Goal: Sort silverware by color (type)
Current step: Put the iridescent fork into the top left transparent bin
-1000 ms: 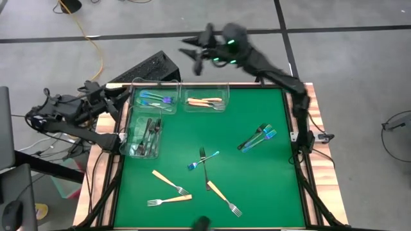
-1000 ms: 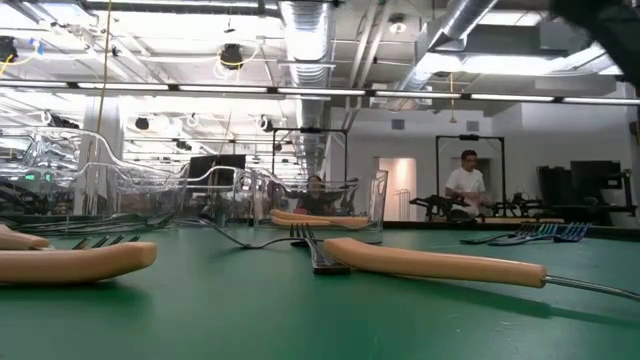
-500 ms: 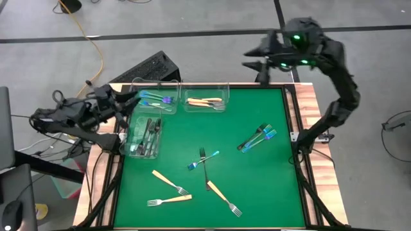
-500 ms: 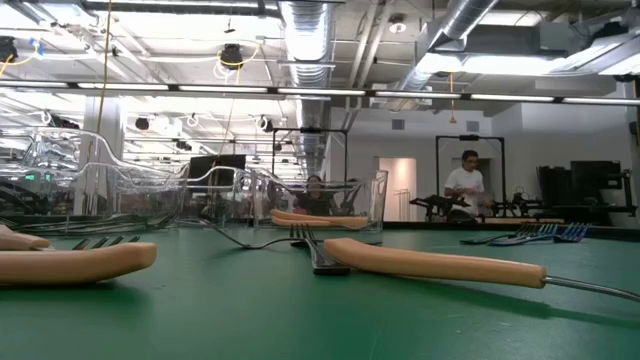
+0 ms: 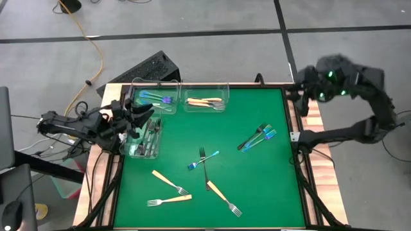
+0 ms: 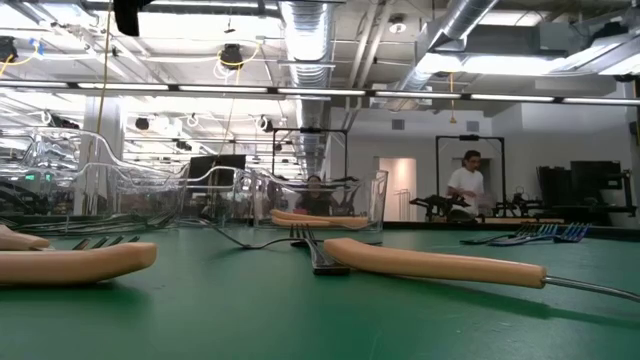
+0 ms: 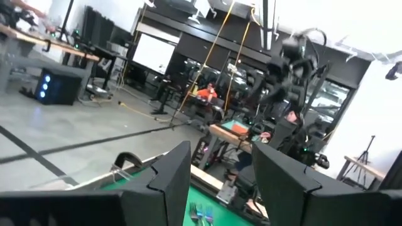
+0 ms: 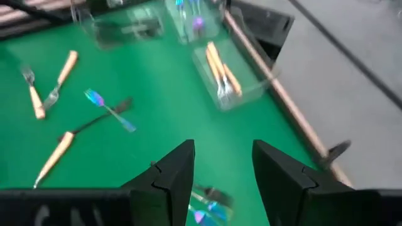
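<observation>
The left claw (image 5: 136,115) is being held over the clear bin (image 5: 131,151) at the left edge of the green bench (image 5: 270,186), its fingers (image 7: 169,176) spread apart with nothing between them. The right claw (image 5: 302,96) is hanging off the bench's far right corner, over its wooden rim, and its fingers (image 8: 173,169) are likewise being kept apart and empty.

The silverware is lying in several places. Dark forks (image 5: 151,135) are resting in the left bin. Blue-iridescent forks (image 5: 157,98) are sitting in a bin at the far left corner, and tan-handled forks (image 5: 204,101) in the bin just beside it. On the open bench a small cluster of blue forks (image 5: 258,138) and a dark one is lying toward the right side. Near the middle, a blue fork (image 5: 202,159) and a dark fork (image 5: 205,168) are lying crossed (which one is on top cannot be told). Three tan-handled forks are spread along the near side: one (image 5: 170,181), one (image 5: 170,201) just below it, and one (image 5: 223,199) further right
</observation>
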